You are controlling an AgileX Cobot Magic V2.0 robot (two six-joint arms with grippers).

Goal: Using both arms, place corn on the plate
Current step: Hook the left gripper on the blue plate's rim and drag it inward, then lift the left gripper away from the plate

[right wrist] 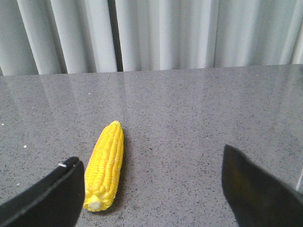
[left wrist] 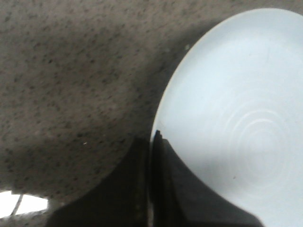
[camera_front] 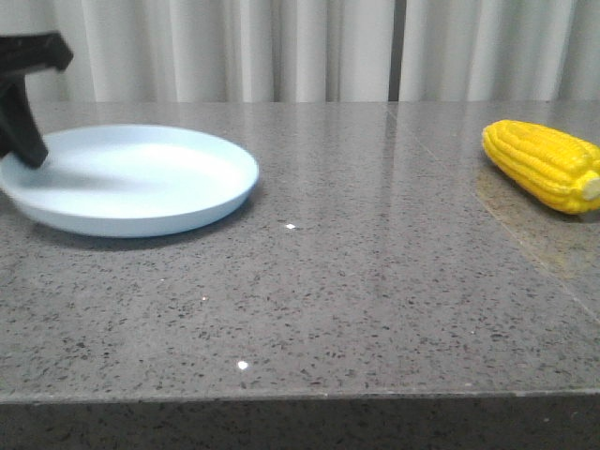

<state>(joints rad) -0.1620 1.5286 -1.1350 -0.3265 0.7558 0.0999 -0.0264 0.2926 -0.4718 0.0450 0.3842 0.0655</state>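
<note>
Left gripper (left wrist: pixel 150 189) clamps plate (camera_front: pixel 141 202) rim; right gripper (right wrist: pixel 151 189) spread wide, empty.

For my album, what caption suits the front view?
Bright yellow corn cob lies far right of the empty pale-blue round plate, whose edge the left pincer grips.

**Open middle, objects at both edges**

The grey table (camera_front: pixel 356 291) lies bare across the centre and lower part of the front view. At the left edge, the plate (camera_front: pixel 141 183) takes up room, with the left gripper (camera_front: pixel 23 141) clamped on its rim. At the far right edge lies the corn (camera_front: pixel 544 164), well apart from the plate. A curtain (camera_front: pixel 281 47) closes off the upper part of the frame.
</note>
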